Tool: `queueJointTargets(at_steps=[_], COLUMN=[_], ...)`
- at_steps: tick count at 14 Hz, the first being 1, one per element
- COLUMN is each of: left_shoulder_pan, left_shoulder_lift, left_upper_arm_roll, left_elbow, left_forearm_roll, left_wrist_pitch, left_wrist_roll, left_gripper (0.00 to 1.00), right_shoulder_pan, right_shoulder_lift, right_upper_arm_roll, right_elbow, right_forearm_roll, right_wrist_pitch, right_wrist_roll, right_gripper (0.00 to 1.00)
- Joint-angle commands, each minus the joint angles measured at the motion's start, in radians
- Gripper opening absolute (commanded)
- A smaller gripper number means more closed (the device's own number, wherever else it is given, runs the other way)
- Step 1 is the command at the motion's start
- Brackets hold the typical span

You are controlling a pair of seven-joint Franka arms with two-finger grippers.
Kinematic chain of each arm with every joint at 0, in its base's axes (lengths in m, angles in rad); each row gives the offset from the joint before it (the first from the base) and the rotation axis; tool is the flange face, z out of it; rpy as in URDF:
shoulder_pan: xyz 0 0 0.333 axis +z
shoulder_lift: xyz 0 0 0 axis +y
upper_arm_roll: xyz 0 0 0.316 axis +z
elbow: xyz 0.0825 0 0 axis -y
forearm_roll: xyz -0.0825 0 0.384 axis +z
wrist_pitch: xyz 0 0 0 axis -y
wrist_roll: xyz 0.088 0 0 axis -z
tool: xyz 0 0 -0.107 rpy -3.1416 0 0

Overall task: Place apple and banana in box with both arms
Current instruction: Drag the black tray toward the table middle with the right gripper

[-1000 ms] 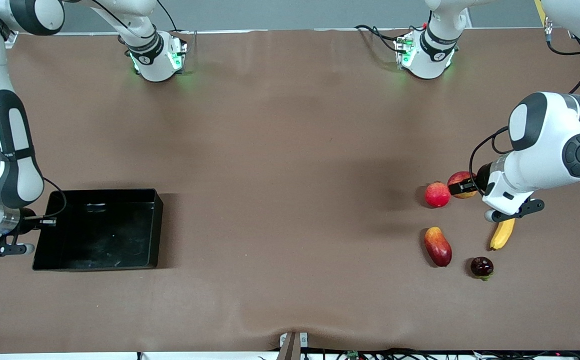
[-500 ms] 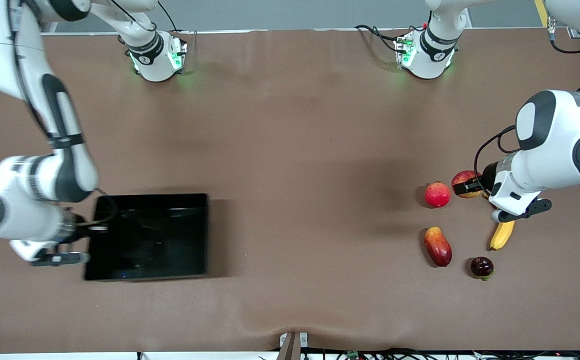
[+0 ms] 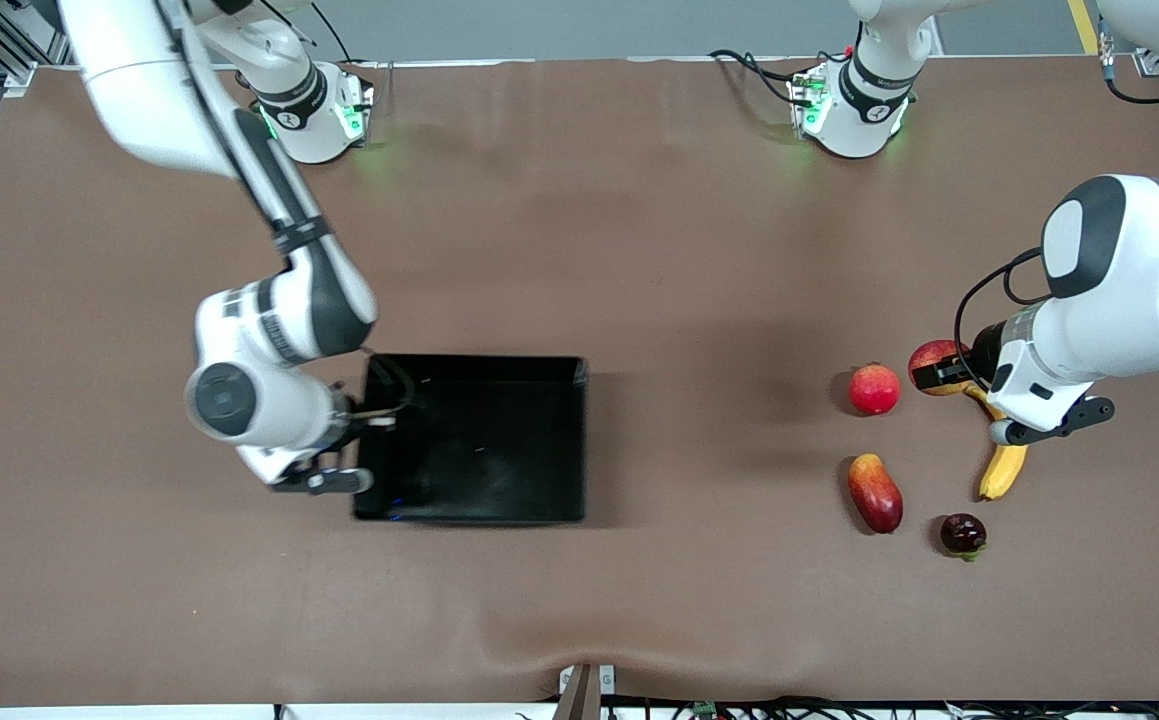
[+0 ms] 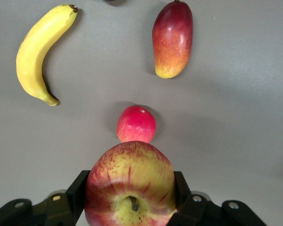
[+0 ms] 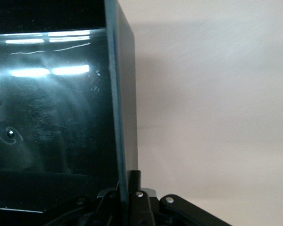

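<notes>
My left gripper (image 3: 942,373) is shut on the apple (image 3: 931,358), red with yellow streaks, at the left arm's end of the table; the apple fills the left wrist view (image 4: 130,186) between the fingers (image 4: 77,192). The yellow banana (image 3: 1002,465) lies on the table partly under the left hand, and shows whole in the left wrist view (image 4: 40,52). My right gripper (image 3: 376,420) is shut on the wall of the black box (image 3: 484,440), near the table's middle; the right wrist view shows the wall (image 5: 124,117) pinched between the fingers (image 5: 135,181).
A pinkish-red round fruit (image 3: 874,389) sits beside the apple, toward the right arm's end. A red-orange mango (image 3: 875,492) and a dark round fruit (image 3: 963,534) lie nearer the front camera. The brown table (image 3: 699,250) spreads between the box and the fruits.
My right arm has dragged the box from the right arm's end toward the table's middle. My left gripper with the apple has shifted slightly toward the left arm's end, uncovering more of the banana.
</notes>
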Motion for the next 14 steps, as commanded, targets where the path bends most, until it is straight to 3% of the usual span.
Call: queueJointTargets(at_steps=[1,8,9,10,11,14], left_shoulder_pan=[0.001,-0.004,-0.003,-0.003,-0.004,-0.007], left_shoulder_lift=[0.006,0.006,0.005,0.005,0.014,0.031], left_upper_arm_roll=[-0.006,-0.006,-0.006,-0.006,-0.006,-0.006], left_elbow=[0.032,0.043,0.045,0.057,0.070,0.090], left_forearm_roll=[-0.002,-0.002,-0.002,-0.002,-0.002,-0.002], left_wrist_pitch=[-0.033,-0.076,-0.090,-0.093,-0.098,-0.098], left_wrist_roll=[-0.006,-0.008,-0.006,-0.006,-0.006,-0.008], left_gripper=[0.00,0.00,0.00,0.00,0.00,0.00], right_shoulder_pan=[0.157,0.311,0.319,0.320,0.320,0.319], right_shoulder_lift=[-0.044,-0.024,-0.012,-0.005,-0.005,-0.018], right_upper_arm_roll=[-0.013,-0.013,-0.013,-0.013,-0.013,-0.013], right_elbow=[-0.044,-0.103,-0.102,-0.100,-0.102,-0.100], right_forearm_roll=[0.023,0.023,0.018,0.017,0.015,0.015], right_wrist_pitch=[0.043,0.169,0.176,0.177,0.176,0.159], right_wrist_roll=[0.216,0.375,0.383,0.383,0.390,0.392], right_gripper=[0.00,0.00,0.18,0.72,1.00,1.00])
